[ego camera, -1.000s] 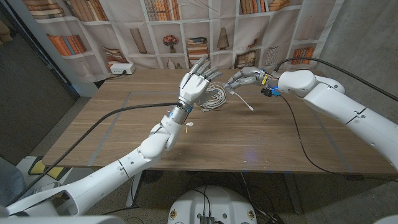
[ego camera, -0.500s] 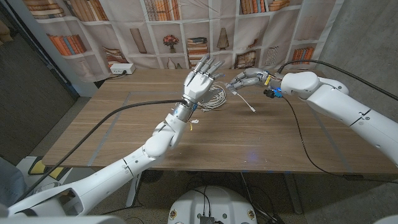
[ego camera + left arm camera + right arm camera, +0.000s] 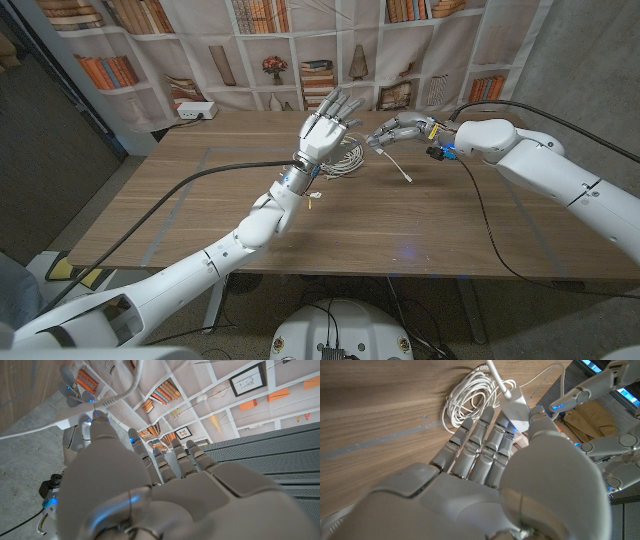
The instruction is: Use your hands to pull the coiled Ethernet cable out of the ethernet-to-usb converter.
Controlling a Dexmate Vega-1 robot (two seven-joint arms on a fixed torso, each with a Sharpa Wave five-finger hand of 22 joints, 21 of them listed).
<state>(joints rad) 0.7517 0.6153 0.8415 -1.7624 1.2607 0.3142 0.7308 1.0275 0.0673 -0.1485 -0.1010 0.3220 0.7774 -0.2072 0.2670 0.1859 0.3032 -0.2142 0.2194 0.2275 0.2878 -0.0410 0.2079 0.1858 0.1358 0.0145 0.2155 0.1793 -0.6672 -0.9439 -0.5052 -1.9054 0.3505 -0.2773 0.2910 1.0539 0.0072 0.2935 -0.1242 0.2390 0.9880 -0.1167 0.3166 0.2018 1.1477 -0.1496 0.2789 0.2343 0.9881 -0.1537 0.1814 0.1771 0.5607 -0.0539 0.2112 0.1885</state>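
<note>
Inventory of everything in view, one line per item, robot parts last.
coiled Ethernet cable: one, white, lying on the table beyond the left hand.
ethernet-to-usb converter: one, white, held in the right hand, its short lead hanging in the air above the table.
power strip: one, white, far left edge of the table.
table: one, brown wood.
bookshelf backdrop: one, printed cloth behind the table.
left hand: raised over the coil, fingers spread, holding nothing.
right hand: pinches the converter.
</note>
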